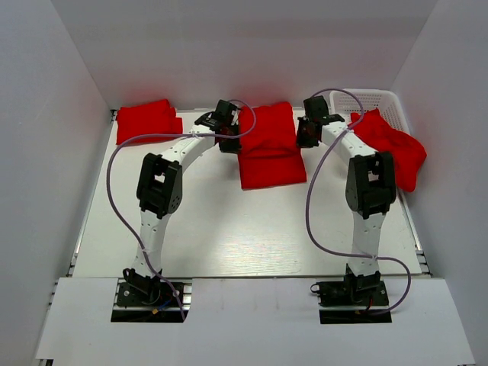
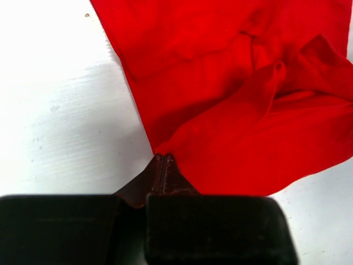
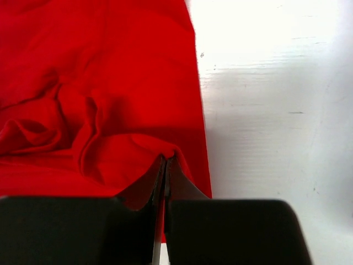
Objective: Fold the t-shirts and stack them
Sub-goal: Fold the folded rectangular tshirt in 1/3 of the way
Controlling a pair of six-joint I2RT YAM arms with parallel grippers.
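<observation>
Pinching the middle t-shirt (image 1: 271,152), left gripper (image 2: 164,158) and right gripper (image 3: 165,159) hide its gripped edges.

two slim white arms, the left arm (image 1: 152,229) and right arm (image 1: 367,229), each with chunky black joint housings (image 1: 160,187), a black base plate (image 1: 149,296) and a thin mauve cable (image 1: 108,171) looping alongside. each gripper's fingers (image 2: 215,229) are matte black blocks narrowing to dark wedge tips.

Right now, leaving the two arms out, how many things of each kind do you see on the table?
Red t-shirt lots: 3 (folded t-shirt, middle t-shirt, t-shirt heap at right, perhaps several shirts)
White basket: 1
Total: 4
</observation>
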